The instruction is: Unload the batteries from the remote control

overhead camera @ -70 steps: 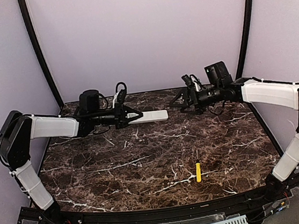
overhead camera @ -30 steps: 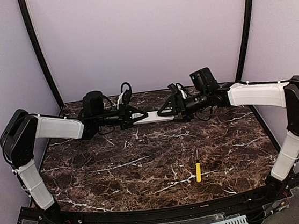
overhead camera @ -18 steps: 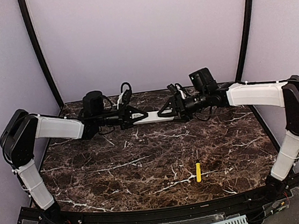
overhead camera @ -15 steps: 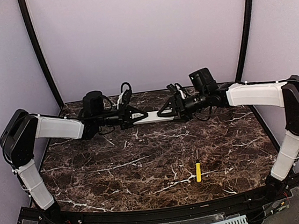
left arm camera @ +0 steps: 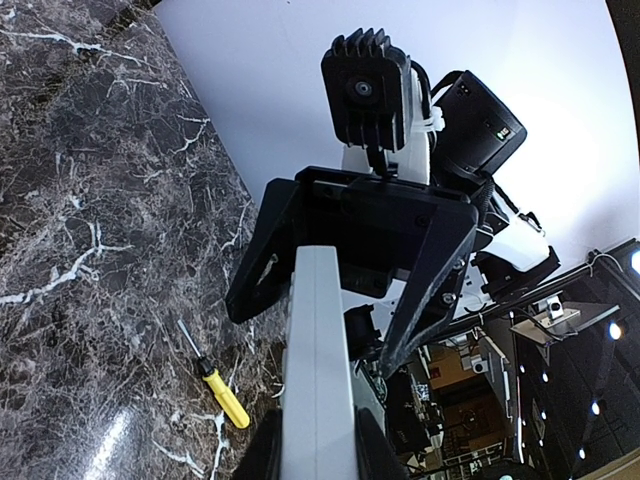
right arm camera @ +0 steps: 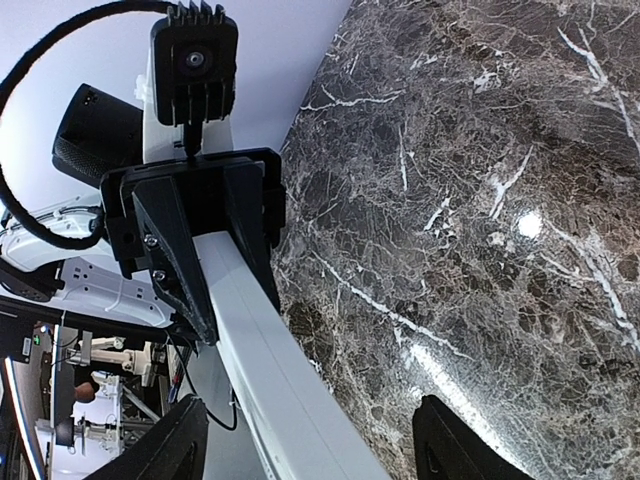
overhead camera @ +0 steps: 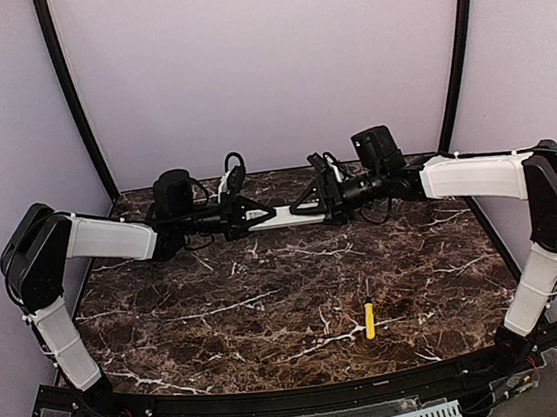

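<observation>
- The left end effector [overhead camera: 265, 215] is clenched on the remote control [left arm camera: 315, 370], pinching one end from both sides. That's a firm grasp.
- From that grip the remote control runs straight out as a level white bar, held up off the tabletop [overhead camera: 269, 300]. Its other end reaches in between the jaws of the right end effector [overhead camera: 301, 209].
- The right end effector faces the left one head-on and is released. Its two fingers [left arm camera: 255, 280] stand spread either side of the bar's end, with a gap showing on each side and no pinch.
- Below both end effectors and well apart from them, off toward the arm bases on the right end effector's side, a yellow-handled screwdriver [overhead camera: 369, 319] lies flat on the tabletop. Nothing touches it.
- Beyond both end effectors stands a plain pale back wall [overhead camera: 263, 69].
</observation>
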Controlling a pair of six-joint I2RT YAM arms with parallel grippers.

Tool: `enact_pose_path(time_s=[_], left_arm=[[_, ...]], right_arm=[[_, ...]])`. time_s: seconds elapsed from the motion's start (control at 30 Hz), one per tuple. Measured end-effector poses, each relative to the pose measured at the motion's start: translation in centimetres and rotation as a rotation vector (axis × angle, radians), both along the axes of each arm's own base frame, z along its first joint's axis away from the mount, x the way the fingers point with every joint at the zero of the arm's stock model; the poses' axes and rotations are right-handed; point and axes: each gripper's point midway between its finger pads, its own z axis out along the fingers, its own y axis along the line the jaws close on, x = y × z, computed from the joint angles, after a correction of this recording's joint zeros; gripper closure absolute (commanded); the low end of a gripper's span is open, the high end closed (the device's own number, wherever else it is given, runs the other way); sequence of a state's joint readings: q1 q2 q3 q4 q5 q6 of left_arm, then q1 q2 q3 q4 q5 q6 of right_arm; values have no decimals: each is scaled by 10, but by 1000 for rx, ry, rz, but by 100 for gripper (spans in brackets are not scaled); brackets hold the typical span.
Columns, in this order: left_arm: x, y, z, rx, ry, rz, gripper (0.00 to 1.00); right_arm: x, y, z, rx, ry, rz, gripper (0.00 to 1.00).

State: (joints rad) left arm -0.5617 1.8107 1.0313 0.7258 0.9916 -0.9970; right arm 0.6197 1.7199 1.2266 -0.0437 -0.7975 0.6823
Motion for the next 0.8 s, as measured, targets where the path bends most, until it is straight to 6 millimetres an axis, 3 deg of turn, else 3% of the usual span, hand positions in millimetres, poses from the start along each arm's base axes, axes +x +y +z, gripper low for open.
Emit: enact_pose_path(time_s=[0.8], left_arm=[[-3, -2, 0, -3, 2, -9, 100]], right_arm=[[-1, 2, -2, 13, 10, 14, 56]])
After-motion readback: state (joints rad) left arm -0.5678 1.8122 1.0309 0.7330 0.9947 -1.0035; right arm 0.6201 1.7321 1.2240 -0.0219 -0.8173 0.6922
